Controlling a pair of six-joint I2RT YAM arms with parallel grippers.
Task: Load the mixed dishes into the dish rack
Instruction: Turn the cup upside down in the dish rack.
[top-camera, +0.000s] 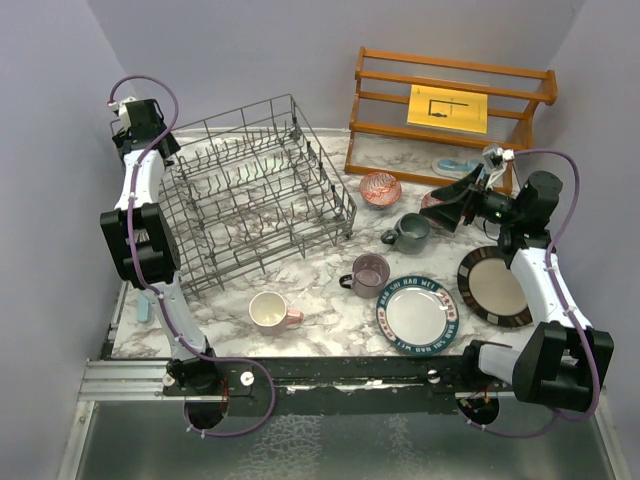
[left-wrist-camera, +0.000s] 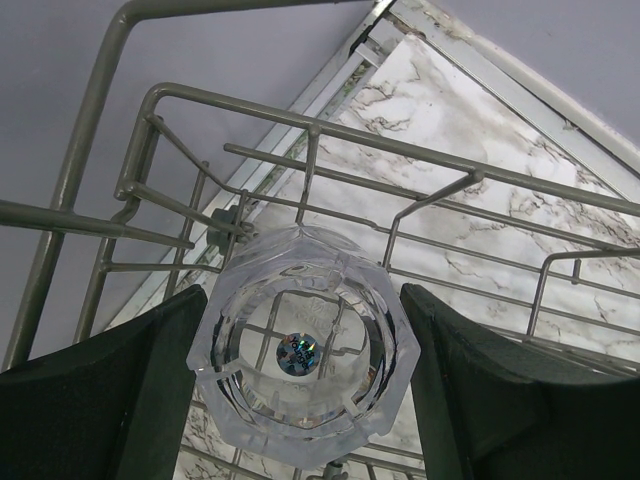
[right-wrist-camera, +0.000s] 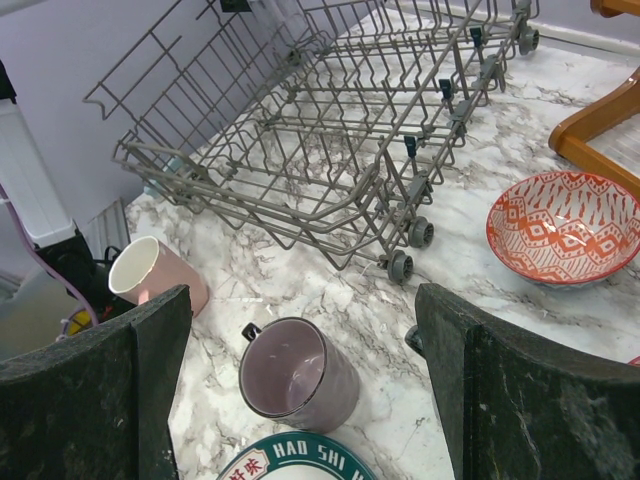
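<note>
Two robot arms reach over a marble worktop. At the upper left of the overhead view, the left tool is clamped on a clear glass over the upper left corner of the grey wire dish rack, which fills the left half of the worktop. At the right, the right tool hangs with its fingers wide apart and nothing between them. Below and right of the rack sit a pink mug, mauve mug, grey mug, red-patterned bowl, blue-rimmed plate and dark-rimmed plate.
</note>
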